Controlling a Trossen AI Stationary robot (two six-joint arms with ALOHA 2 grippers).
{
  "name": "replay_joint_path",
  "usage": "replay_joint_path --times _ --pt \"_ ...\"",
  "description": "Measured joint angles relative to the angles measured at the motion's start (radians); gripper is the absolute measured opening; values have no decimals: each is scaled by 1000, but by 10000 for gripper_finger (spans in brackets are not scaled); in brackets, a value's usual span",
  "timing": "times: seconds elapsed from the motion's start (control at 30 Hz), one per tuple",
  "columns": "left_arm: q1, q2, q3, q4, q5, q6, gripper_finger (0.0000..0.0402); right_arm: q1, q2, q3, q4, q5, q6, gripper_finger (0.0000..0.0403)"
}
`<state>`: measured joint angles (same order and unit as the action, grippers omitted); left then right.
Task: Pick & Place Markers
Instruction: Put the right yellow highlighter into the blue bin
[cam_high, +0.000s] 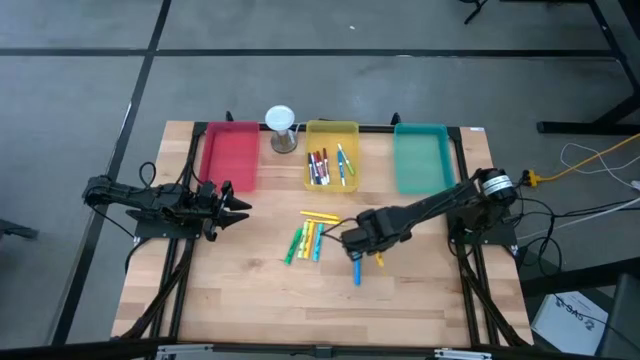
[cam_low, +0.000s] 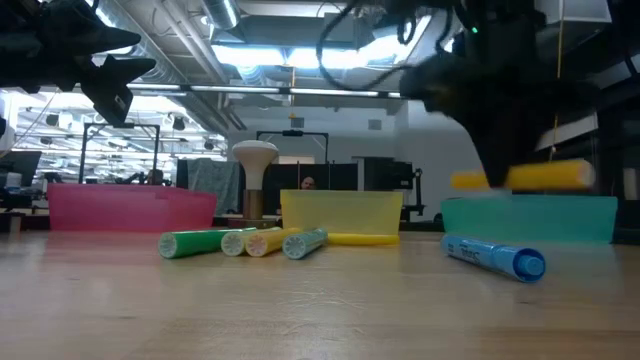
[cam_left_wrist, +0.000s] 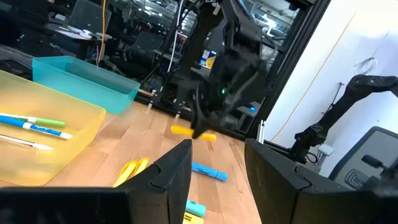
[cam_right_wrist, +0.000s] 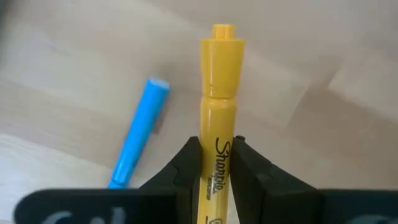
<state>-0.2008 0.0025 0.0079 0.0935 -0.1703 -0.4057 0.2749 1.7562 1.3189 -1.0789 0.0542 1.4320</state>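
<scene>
My right gripper (cam_high: 366, 252) hangs over the middle of the table, shut on a yellow marker (cam_right_wrist: 219, 93). A blue marker (cam_high: 357, 273) lies flat on the wood just below it. Several green, yellow and blue markers (cam_high: 305, 240) lie side by side on the table to its left, and two yellow markers lie beyond them. More markers (cam_high: 328, 165) rest in the yellow tray (cam_high: 332, 130). My left gripper (cam_high: 238, 208) waits open at the table's left, over bare wood. My right gripper pinches the yellow marker's barrel (cam_right_wrist: 219, 158) between its two fingers (cam_right_wrist: 186, 165), away from the cap end. The fingers come from above, pointing down, and lie across the marker. The marker (cam_low: 520, 177) sits level, lifted clear of the table.
A red tray (cam_high: 230, 155), the yellow tray and a teal tray (cam_high: 421, 160) stand in a row along the far edge. A white-topped hourglass-like object (cam_high: 281, 128) stands between red and yellow. Bare wood lies along the near edge.
</scene>
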Motion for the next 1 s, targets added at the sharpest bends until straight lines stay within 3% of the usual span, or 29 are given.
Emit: replay_joint_path --times 0.43,1.0 --pt "0 0 0 0 0 0 143 -181 -165 26 -209 152 -189 63" --pt "0 0 0 0 0 0 143 -545 -333 26 -229 253 -497 63"
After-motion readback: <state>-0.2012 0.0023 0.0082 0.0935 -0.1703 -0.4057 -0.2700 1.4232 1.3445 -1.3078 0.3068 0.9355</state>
